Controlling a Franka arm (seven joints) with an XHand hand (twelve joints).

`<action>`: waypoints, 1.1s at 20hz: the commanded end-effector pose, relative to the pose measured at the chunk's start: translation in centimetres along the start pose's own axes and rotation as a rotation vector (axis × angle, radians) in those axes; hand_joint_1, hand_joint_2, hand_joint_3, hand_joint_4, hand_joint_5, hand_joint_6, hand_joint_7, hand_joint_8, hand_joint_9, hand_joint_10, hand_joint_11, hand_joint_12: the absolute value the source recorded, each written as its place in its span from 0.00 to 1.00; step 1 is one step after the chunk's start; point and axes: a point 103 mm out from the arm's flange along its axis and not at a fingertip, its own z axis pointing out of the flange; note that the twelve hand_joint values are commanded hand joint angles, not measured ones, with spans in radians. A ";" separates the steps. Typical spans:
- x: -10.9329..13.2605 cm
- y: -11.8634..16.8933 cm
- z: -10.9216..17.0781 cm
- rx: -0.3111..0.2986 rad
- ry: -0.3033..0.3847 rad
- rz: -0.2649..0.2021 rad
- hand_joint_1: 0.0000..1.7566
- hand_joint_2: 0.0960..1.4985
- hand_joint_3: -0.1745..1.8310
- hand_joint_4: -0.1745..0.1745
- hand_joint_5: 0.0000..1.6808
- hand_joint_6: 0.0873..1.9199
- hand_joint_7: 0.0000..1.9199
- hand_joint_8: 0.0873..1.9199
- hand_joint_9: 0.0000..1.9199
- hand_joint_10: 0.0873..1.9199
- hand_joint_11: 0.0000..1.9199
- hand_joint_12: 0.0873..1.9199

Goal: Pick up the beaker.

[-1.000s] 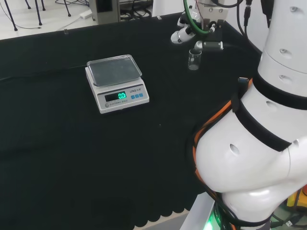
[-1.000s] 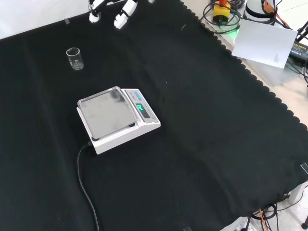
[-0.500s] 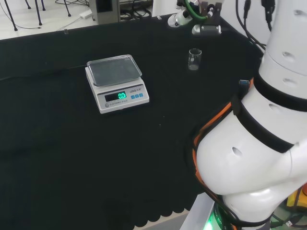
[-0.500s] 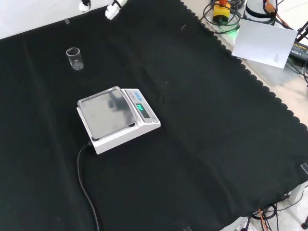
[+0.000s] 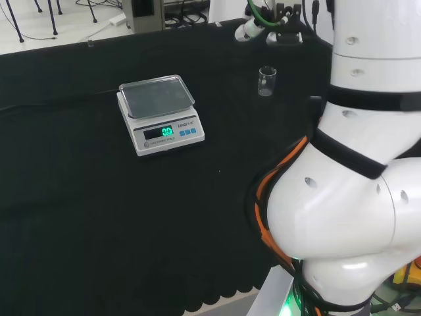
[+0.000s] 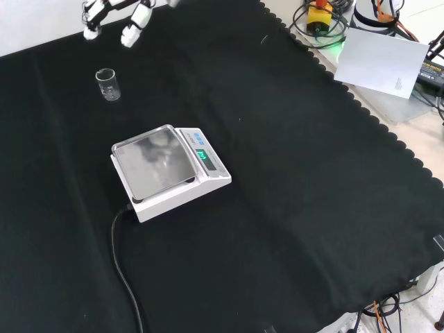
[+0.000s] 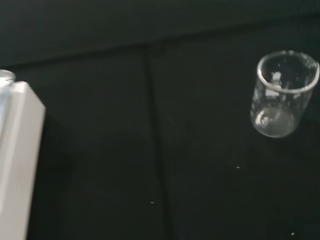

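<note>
the hand [image 6: 114, 17] hangs at the top left of the front view, above the far edge of the black cloth [image 6: 291, 180], its fingers [image 6: 132, 31] pointing down with space between them and nothing in them; the palm is cut off by the picture's top edge. in the head view the fingers [image 5: 250, 29] show just beyond the beaker [image 5: 266, 81], the rest cut off by the picture's top edge. the beaker [image 6: 107, 84] stands upright on the cloth, just below the fingertips in the front view and apart from them, bare cloth all round it. the wrist view shows it empty [image 7: 282, 95]. the scale [image 6: 166, 170] sits well apart toward mid-cloth, its cord [image 6: 125, 277] trailing to the near edge.
</note>
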 end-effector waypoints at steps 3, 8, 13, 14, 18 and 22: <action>-3.9 1.6 3.4 0.138 0.101 0.007 0.40 0.69 0.00 0.38 0.16 0.20 0.12 0.37 0.15 0.42 0.03 0.75; -4.5 2.4 4.3 0.195 0.114 0.021 0.36 0.63 0.00 0.45 0.12 0.12 0.05 0.35 0.02 0.45 0.00 0.73; -4.5 3.9 5.7 0.208 0.110 0.022 0.35 0.63 0.00 0.46 0.14 0.08 0.03 0.34 0.01 0.46 0.00 0.72; -4.5 4.1 6.0 0.208 0.112 0.022 0.36 0.64 0.00 0.46 0.15 0.08 0.04 0.34 0.02 0.45 0.00 0.73; -4.8 5.0 7.0 0.221 0.113 0.030 0.38 0.66 0.00 0.43 0.19 0.08 0.07 0.34 0.08 0.44 0.00 0.75; -5.1 6.0 7.6 0.223 0.112 0.026 0.39 0.67 0.00 0.42 0.20 0.08 0.08 0.34 0.09 0.44 0.00 0.76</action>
